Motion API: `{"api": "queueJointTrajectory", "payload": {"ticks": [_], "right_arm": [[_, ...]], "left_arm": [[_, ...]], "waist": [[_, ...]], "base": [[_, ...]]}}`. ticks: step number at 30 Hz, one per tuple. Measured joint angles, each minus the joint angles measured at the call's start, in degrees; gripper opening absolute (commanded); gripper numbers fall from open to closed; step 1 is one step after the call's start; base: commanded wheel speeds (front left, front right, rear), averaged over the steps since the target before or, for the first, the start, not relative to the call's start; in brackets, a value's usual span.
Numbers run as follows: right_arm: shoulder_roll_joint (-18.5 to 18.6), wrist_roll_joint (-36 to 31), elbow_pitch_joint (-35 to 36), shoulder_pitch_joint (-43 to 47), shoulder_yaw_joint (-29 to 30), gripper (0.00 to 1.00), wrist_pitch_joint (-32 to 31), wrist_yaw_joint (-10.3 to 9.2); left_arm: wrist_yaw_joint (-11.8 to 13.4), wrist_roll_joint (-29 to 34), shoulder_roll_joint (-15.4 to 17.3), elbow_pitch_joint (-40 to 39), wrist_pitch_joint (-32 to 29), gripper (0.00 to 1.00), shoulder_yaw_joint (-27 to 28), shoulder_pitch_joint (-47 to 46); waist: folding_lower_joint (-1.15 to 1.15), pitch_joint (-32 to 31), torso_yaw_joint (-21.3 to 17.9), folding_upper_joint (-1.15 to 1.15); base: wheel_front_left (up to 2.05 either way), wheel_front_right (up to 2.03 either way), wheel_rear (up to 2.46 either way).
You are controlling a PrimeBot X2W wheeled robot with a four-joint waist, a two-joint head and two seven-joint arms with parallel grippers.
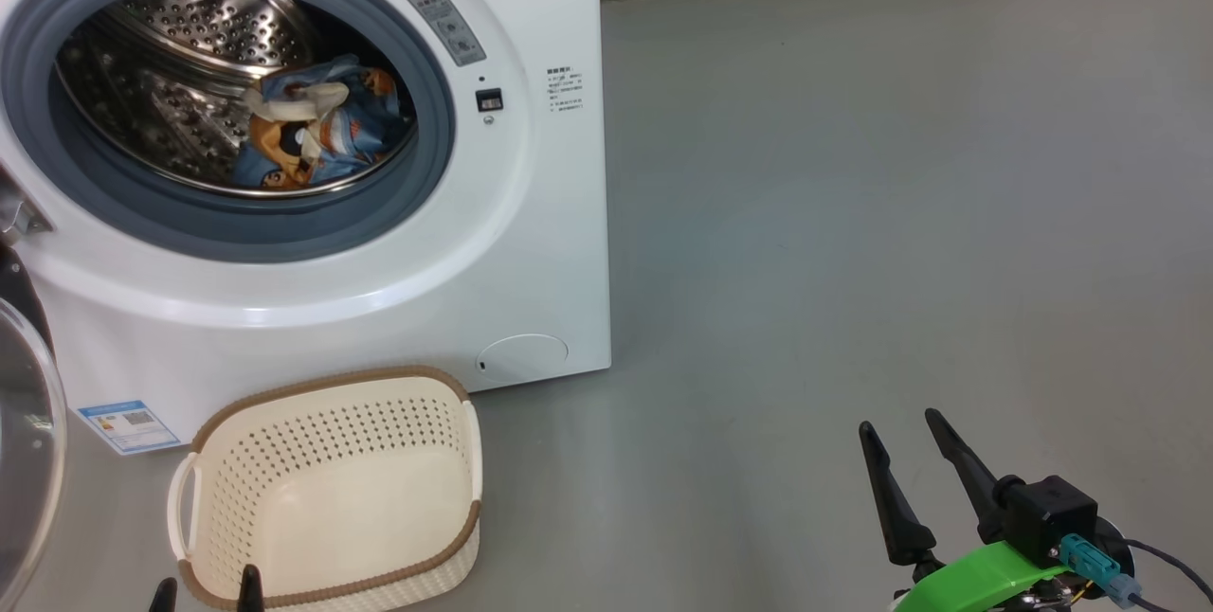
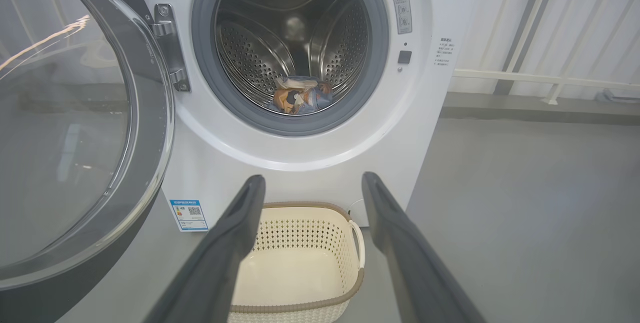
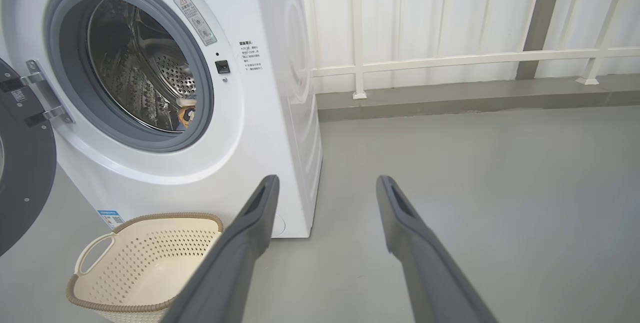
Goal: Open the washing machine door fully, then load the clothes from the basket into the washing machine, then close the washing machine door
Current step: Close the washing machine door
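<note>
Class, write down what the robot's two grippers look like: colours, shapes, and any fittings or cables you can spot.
Both grippers carry two long, dark grey fingers that taper to narrow tips. Behind the right gripper sit a bright green bracket, a black boxy block and a teal connector with a dark cable. The left gripper shows the same plain, matte fingers.

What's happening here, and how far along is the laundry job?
The clothes lie in the drum of the washing machine, and the basket on the floor in front of it is empty. The door stands swung open on the left, not yet closed. The left gripper and right gripper have their fingers apart and hold nothing.
</note>
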State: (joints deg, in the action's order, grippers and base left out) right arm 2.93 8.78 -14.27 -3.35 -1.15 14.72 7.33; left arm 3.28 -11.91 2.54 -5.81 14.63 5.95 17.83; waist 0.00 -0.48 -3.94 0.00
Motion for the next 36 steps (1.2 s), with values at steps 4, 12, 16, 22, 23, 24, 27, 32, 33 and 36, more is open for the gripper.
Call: {"api": "queueJointTrajectory", "payload": {"ticks": [4,12,16,22,23,24,27,32,33,36], "right_arm": [[0.00,0.00,0.01,0.00,0.02,1.00,0.00,0.00],[0.00,0.05,0.01,0.01,0.01,1.00,0.00,0.00],[0.00,0.04,0.01,0.02,-0.01,1.00,0.00,0.00],[0.00,0.04,0.01,0.05,-0.19,1.00,0.00,0.00],[0.00,0.04,0.01,0.05,-0.21,1.00,0.00,0.00],[0.00,0.04,0.00,0.09,-0.24,1.00,0.00,0.00],[-0.01,0.04,0.01,0.33,-0.40,1.00,0.00,0.00],[-0.01,0.05,-0.11,1.65,-0.65,1.00,0.00,0.00],[-0.01,0.08,-0.10,1.70,-0.70,1.00,0.00,0.00],[-0.02,0.48,-0.25,2.21,-0.79,1.00,0.00,0.00]], "left_arm": [[0.00,0.00,0.00,-0.01,0.00,1.00,0.00,0.00],[-0.79,0.00,0.01,0.16,0.00,1.00,-0.44,0.00],[-0.87,-0.01,0.00,0.36,0.00,1.00,-0.49,0.00],[-0.97,-0.21,0.00,0.42,0.00,1.00,-0.27,0.01],[-1.02,-0.62,0.00,0.42,0.00,1.00,-0.18,0.01],[-1.07,-1.00,0.01,0.42,0.00,1.00,-0.09,0.01],[-1.11,-1.65,0.01,0.48,0.00,1.00,0.14,0.07],[-1.09,-1.65,0.00,0.71,0.00,1.00,0.67,0.13],[-0.98,-1.65,0.00,0.75,0.00,1.00,0.85,0.25],[-0.42,-2.32,0.00,0.93,0.00,1.00,1.49,0.96]], "waist": [[0.00,-0.16,0.10,0.00],[0.00,-0.38,1.04,0.00],[0.00,-0.58,2.36,0.00],[0.00,-0.98,5.23,0.00],[0.00,-1.06,5.78,0.00],[0.00,-1.15,6.34,0.00],[0.00,-1.39,8.12,0.00],[0.00,-1.72,11.38,0.00],[0.00,-1.78,12.09,0.00],[0.00,-1.92,14.26,0.00]], "base": [[0.00,0.00,0.00],[0.00,0.00,0.00],[0.00,0.00,0.00],[0.00,0.00,0.00],[0.00,0.00,0.00],[0.00,0.00,0.00],[0.00,0.00,0.00],[0.00,0.00,0.00],[0.00,0.00,0.00],[0.00,0.00,0.00]]}}
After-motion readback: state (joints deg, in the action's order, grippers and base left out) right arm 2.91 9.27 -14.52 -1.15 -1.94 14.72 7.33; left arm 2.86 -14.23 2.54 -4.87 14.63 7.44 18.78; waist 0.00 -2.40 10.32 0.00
